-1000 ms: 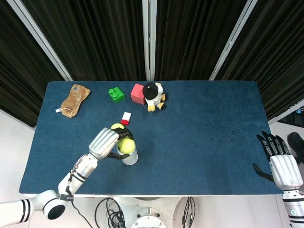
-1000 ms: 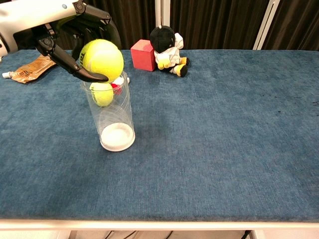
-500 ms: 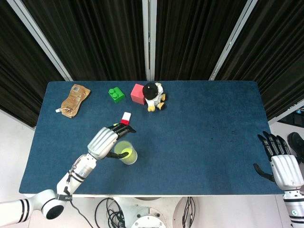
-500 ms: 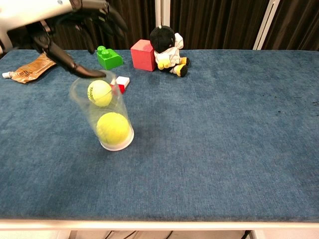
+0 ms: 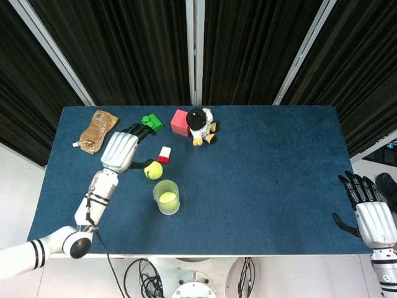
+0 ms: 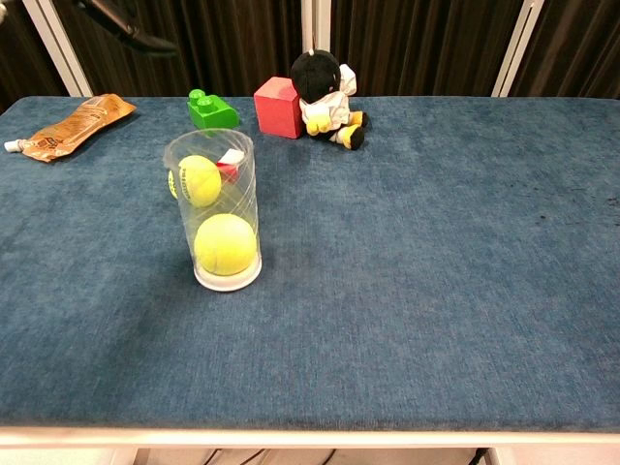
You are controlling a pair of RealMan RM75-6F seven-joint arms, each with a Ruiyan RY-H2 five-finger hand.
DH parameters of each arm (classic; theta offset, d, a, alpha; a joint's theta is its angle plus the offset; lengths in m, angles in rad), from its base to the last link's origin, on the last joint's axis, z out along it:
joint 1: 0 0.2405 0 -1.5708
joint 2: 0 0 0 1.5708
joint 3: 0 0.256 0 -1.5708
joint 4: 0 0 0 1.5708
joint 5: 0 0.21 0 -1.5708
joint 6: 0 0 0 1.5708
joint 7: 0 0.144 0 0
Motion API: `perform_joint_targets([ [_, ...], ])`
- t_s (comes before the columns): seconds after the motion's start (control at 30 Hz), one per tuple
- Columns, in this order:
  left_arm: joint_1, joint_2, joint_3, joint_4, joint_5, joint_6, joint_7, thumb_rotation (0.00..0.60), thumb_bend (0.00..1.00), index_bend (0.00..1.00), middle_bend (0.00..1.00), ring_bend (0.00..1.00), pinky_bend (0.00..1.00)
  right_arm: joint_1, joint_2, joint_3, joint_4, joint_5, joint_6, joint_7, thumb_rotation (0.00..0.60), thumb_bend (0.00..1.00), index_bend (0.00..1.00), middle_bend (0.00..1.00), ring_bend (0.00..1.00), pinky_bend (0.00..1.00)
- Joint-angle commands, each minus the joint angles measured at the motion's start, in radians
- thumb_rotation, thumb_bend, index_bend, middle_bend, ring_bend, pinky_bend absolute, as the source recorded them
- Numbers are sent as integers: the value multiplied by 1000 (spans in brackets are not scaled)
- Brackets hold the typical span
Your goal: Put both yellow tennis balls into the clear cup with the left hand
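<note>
Already one ball sits in the cup. Its twin lies on the table just off the left hand's spread, empty fingers, still to go in.

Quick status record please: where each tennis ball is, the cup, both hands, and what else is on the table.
ball one: tennis ball at the bottom of the clear cup
ball two: second tennis ball on the table behind the cup, outside it
cup: upright
left hand: left hand raised above the table, holding nothing, fingers apart
right hand: right hand off the table's right edge, open
other items: green block, red cube, plush toy, brown pouch, small red and white block
task: one ball left
</note>
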Motion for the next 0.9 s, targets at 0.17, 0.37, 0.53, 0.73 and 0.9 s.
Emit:
perform_joint_targets([
  [0.17,-81,-24,72,180,-55,-208,21,600,135,280,256,201,421,-4,8,1,0,2,6,11,600,207,0,0,0,0],
  [0.37,-83,-62,121,279,48,-247,-112,600,63,266,252,185,384,-4,11,1,3,2,5,17,600,206,0,0,0,0],
  [0.53,-93,-99,149,340,136,-264,-234,600,62,256,251,184,371,1,6,1,3,9,-9,6,600,206,0,0,0,0],
  [0.73,-120,-161,188,452,204,-290,-295,600,62,253,229,184,380,2,4,3,-1,16,-13,0,600,206,0,0,0,0],
  [0.9,-133,-196,196,504,214,-292,-289,600,63,253,217,184,387,4,9,9,-1,29,-18,-2,600,207,0,0,0,0],
])
